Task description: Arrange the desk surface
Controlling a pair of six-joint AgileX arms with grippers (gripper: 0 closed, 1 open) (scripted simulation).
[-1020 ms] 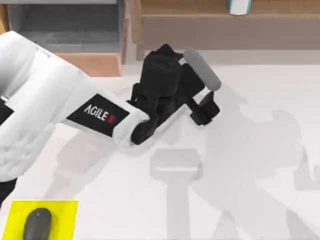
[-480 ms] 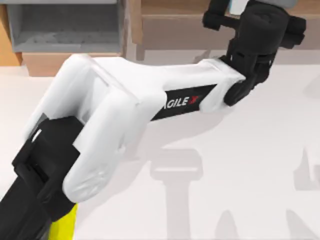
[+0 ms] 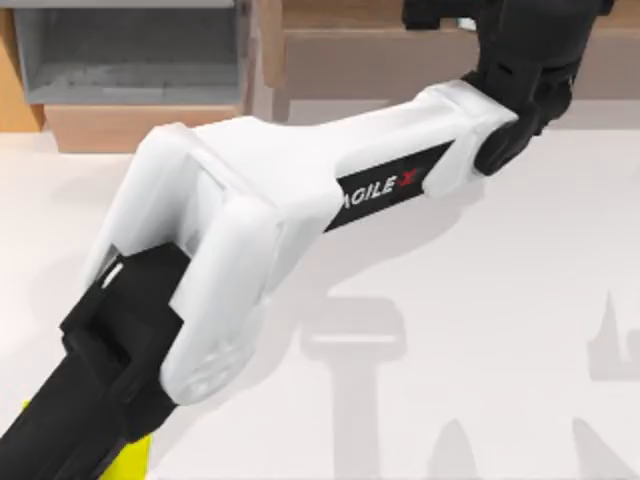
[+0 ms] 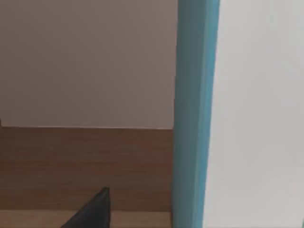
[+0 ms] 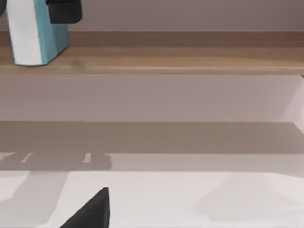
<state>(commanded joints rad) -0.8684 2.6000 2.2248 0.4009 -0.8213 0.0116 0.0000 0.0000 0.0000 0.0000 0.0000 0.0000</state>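
Hidden: your left gripper (image 3: pixel 470 15) was cut off at the upper edge, by the wooden shelf (image 3: pixel 380 45); its grip couldn't be told.
Arm: it stretched diagonally from lower left over the desk surface (image 3: pixel 500 300).
Mat: the yellow mat (image 3: pixel 130 462) was mostly covered.

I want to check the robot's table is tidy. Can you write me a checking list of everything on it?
Surface: white desk, bare where it shows, crossed by shadows.
Job's things: white-and-teal upright object on the wooden shelf.
Clutter: corner of a yellow mat at the desk's front left.
Grippers: left gripper reaches over the shelf by the teal object; one right finger shows.
Cables: nothing seen.
Surroundings: grey drawer at the back left.
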